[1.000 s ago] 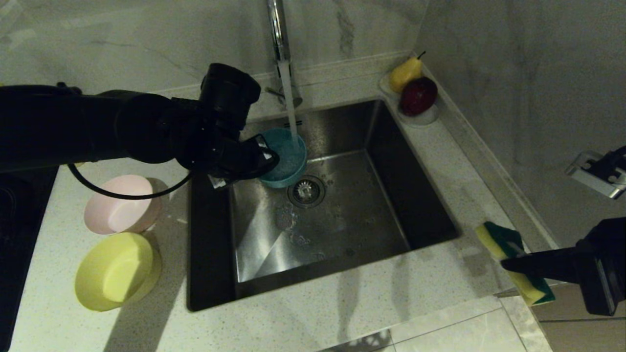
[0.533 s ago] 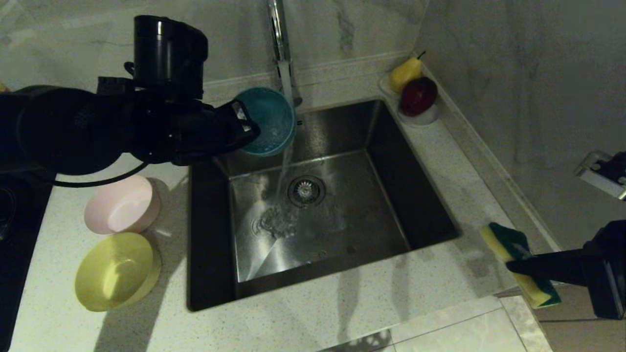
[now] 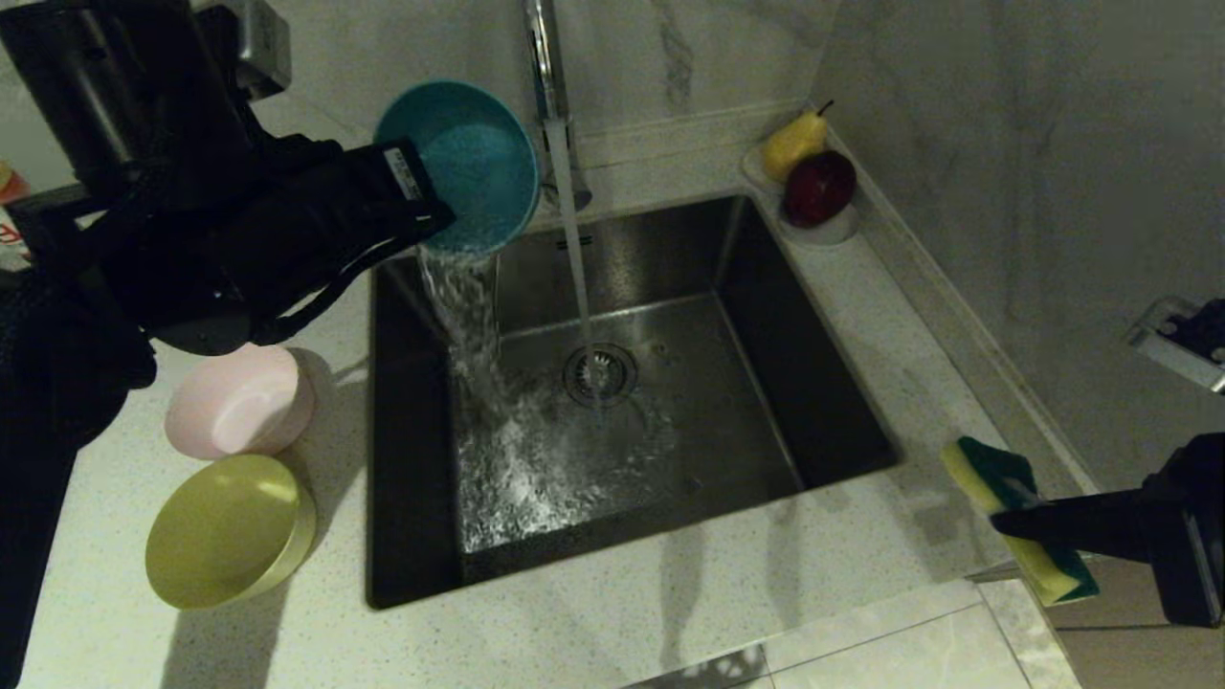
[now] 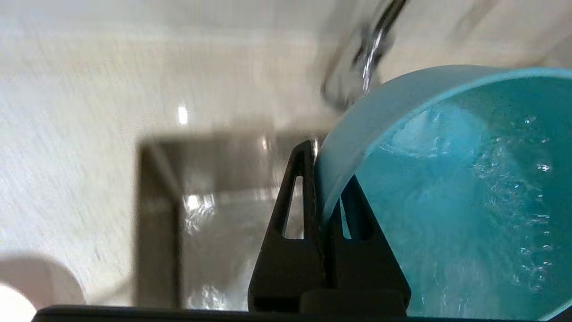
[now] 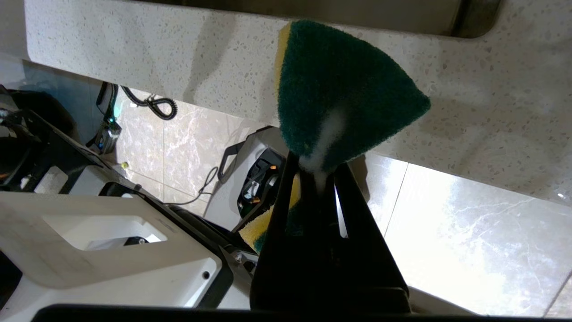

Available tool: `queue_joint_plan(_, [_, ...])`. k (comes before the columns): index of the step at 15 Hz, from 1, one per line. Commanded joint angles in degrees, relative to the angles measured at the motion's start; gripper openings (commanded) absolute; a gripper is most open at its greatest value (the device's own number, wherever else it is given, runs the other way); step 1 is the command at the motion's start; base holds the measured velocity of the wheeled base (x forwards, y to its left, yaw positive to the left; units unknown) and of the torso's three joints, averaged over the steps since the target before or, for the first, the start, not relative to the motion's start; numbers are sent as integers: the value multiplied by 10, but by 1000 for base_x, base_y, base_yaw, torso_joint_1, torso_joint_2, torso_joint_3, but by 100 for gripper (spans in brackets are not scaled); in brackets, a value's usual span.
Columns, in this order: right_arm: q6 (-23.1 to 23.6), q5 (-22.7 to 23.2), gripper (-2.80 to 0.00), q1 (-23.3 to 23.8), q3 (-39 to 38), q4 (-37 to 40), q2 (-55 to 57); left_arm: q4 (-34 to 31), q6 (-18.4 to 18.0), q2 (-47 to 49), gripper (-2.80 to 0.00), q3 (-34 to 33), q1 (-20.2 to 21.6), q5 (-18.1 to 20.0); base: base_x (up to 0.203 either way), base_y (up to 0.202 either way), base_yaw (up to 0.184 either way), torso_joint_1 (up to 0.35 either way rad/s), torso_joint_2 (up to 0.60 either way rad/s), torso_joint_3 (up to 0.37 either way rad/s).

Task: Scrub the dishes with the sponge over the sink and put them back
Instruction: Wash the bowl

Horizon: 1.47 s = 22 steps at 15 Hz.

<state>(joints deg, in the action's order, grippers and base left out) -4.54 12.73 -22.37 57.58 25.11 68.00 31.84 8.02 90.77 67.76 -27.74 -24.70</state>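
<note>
Light blue bowl [image 3: 459, 167] held high over back-left corner of sink [image 3: 823, 402], tipped, water spilling from its lower rim into basin. Rim pinched between fingers of left gripper [image 3: 416, 206]; one finger inside wall, one outside (left wrist view [image 4: 319, 197]). Tap stream [image 3: 574, 249] just beside bowl, falling onto drain strainer [image 3: 600, 373].

Sponge [image 3: 1014, 526] clamped in right gripper [image 3: 1005, 522], off counter's front-right corner, well apart from bowl.

Pink bowl [image 3: 239, 402], yellow bowl [image 3: 225, 531] on counter [image 3: 622, 612] left of sink.
</note>
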Motion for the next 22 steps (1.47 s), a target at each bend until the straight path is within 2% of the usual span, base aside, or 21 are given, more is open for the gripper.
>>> queue_joint_plan(1, [-2,0,-280,0,0,1,2,79,-35,-11,-280,-31,2,-1,0,0,0,0,0,0])
queue_joint_plan(5, [-1,1,-280,0,0,1,4,191,-75,-26,-280,-64,2,11,0,0,0,0,0,0])
queue_joint_plan(9, [-2,1,-280,-5,0,0,7,288,-99,-65,-280,-104,2,60,0,0,0,0,0,0])
queue_joint_plan(14, [-4,1,-280,-13,0,0,8,320,-99,-114,-280,-124,2,94,0,0,0,0,0,0])
queue_joint_plan(17, [-5,1,-280,-13,0,0,6,320,-95,-121,-280,-136,2,98,0,0,0,0,0,0])
queue_joint_plan(19, [-4,2,-280,-15,3,0,2,296,-89,-125,-280,-140,2,97,0,0,0,0,0,0])
queue_joint_plan(21, [-5,2,-280,-24,13,1,-2,192,-85,-134,-280,-152,2,94,0,0,0,0,0,0])
queue_joint_plan(22, [-7,1,-280,-34,18,2,-4,117,-77,-145,-280,-159,2,95,0,0,0,0,0,0])
